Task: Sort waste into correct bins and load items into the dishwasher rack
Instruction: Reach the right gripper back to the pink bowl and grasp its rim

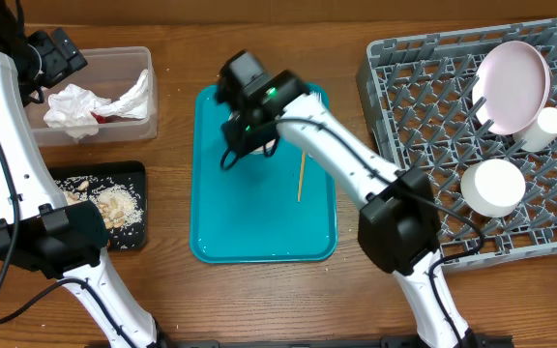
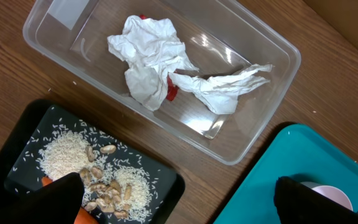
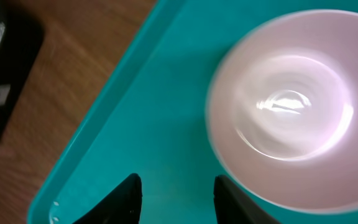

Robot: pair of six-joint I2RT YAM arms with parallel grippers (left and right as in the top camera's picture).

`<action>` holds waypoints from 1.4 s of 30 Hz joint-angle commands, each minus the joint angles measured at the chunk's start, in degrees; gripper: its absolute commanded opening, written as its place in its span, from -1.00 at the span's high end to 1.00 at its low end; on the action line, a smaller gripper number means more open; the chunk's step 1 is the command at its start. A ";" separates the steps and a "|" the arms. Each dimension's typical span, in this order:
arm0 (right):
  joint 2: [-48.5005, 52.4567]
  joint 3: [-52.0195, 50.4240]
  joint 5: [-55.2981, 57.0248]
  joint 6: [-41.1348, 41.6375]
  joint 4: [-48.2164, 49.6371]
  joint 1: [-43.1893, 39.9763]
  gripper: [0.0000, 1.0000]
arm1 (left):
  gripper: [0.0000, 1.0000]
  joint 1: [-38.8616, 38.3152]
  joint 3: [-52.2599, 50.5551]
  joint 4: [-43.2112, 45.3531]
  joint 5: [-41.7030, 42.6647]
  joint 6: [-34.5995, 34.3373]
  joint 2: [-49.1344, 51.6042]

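The waste appears sorted: napkins [image 1: 80, 104] and a red wrapper [image 2: 171, 92] are seen in the clear tub [image 1: 104, 60] at upper left, and food scraps [image 1: 114, 206] in the black tray [image 1: 133, 176] below it. In the rack [image 1: 424, 97] at right, a plate [image 1: 513, 85], a cup [image 1: 549, 126] and one bowl [image 1: 493, 187] are loaded. A second bowl [image 3: 284, 112] and the wooden stick [image 1: 300, 176] remain to be taken from the teal tray [image 1: 259, 222] at centre. The right claw [image 3: 176, 199] is partly open and empty just beside that bowl. The left claw [image 2: 185, 202] is spread wide above tub and black tray. No fork is seen.

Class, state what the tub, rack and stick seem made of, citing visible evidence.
Tub: clear glossy plastic, apparently; see-through walls with shiny glints. Rack: grey matte plastic, probably; moulded lattice. Stick: likely wood; thin, pale tan.
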 commanded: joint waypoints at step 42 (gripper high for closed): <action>-0.15 -12.15 9.38 -6.03 13.73 2.12 0.56 | -1.00 -0.35 -0.24 -0.09 -0.61 -0.96 -2.14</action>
